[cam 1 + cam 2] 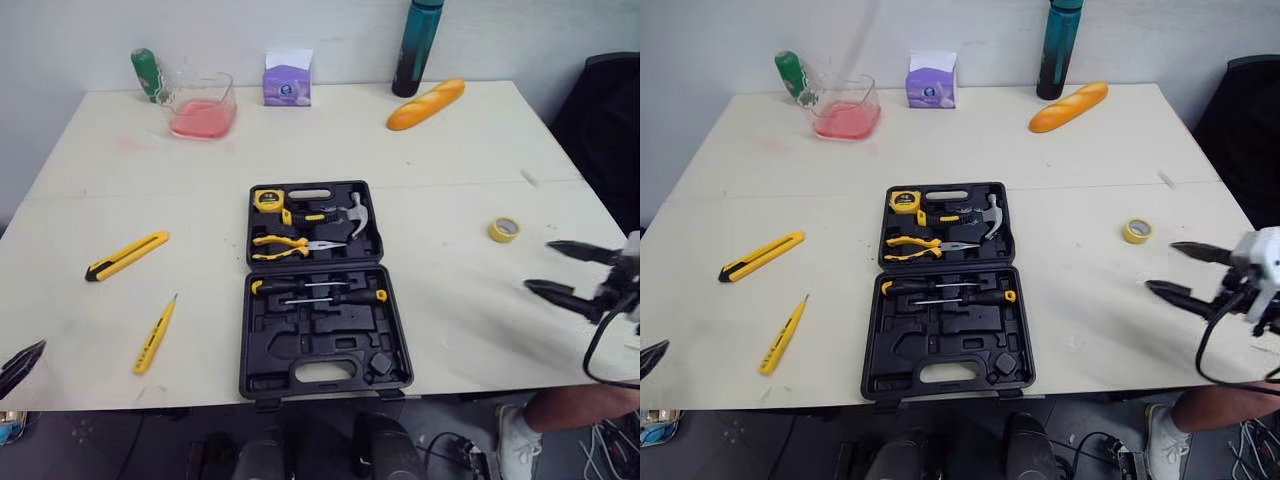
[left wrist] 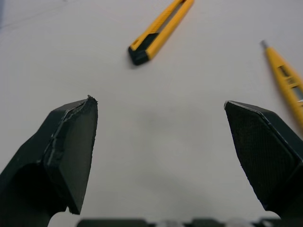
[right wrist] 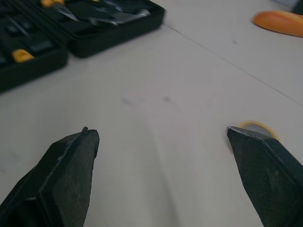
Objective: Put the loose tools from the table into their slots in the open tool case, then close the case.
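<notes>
The black tool case (image 1: 318, 352) lies open at the table's middle, holding a tape measure, hammer, pliers and two screwdrivers. A yellow utility knife (image 1: 127, 255) and a yellow tester screwdriver (image 1: 155, 335) lie loose to its left. A roll of yellow tape (image 1: 504, 230) lies to its right. My left gripper (image 2: 158, 102) hangs open and empty over the table's front left corner, short of the knife (image 2: 160, 31) and the tester (image 2: 286, 82). My right gripper (image 1: 538, 266) stands open and empty near the right edge, just in front of the tape roll (image 3: 258, 127).
Along the back edge stand a green bottle (image 1: 146, 73), a jug of pink liquid (image 1: 203, 105), a purple box (image 1: 287, 80), a teal bottle (image 1: 417, 48) and a bread loaf (image 1: 426, 104). A black chair (image 1: 610, 120) is at the right. A person's leg (image 1: 575, 405) shows below the table.
</notes>
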{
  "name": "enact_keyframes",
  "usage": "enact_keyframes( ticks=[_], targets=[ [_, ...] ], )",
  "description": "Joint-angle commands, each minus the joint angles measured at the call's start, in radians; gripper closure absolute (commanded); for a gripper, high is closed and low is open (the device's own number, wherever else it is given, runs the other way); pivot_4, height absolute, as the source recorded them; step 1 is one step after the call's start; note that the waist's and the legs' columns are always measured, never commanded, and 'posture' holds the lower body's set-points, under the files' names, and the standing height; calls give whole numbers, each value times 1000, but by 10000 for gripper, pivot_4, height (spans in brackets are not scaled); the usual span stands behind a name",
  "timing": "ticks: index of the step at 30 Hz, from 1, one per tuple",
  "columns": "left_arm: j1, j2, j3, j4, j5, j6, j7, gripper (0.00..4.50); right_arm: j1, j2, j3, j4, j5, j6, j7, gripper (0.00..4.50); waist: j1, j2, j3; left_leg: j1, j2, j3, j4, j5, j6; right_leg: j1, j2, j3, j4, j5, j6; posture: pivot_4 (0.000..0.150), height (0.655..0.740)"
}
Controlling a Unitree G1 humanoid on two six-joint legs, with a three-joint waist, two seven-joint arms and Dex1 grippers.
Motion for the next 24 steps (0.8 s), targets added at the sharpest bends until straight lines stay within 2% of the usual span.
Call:
enact_keyframes(
  ticks=[1,4,7,13,17,20,24],
  targets=[
    [28,-3,11,-137,-48,137,64,0,-13,17,-16,-91,69,7,46,414,7,0,0,0,0,0,0,0,0,0,0,1,0,0,0,1500,7400],
    [47,-3,2,-228,-82,253,90,0,-25,40,19,-115,69,-8,95,414,12,1,0,0,-1,0,0,0,0,0,1,1,0,0,0,1500,7400],
    [46,5,-60,-366,-104,418,186,0,-24,96,98,-213,116,-27,187,414,12,-1,-1,0,0,0,0,0,0,0,2,1,0,0,0,1500,7400],
    [-53,3,-153,-528,-147,631,349,0,-52,145,177,-273,180,-95,200,414,17,-1,-1,0,-4,-1,0,2,1,0,2,6,2,0,0,1500,7400],
    [-99,-36,-244,-637,-187,769,457,0,-56,182,220,-301,198,-110,201,414,16,-2,-1,0,-4,-2,0,3,1,1,3,8,5,0,0,1500,7400],
    [-171,-91,-306,-670,-175,859,578,0,-66,212,244,-318,201,-124,200,414,15,-2,-1,0,-4,-2,1,4,1,2,3,9,5,0,0,1500,7400],
    [-245,-116,-329,-669,-158,954,659,0,-54,194,273,-336,201,-103,201,414,17,-2,-1,0,-4,-2,1,5,0,1,4,9,7,0,0,1500,7400]
  ],
)
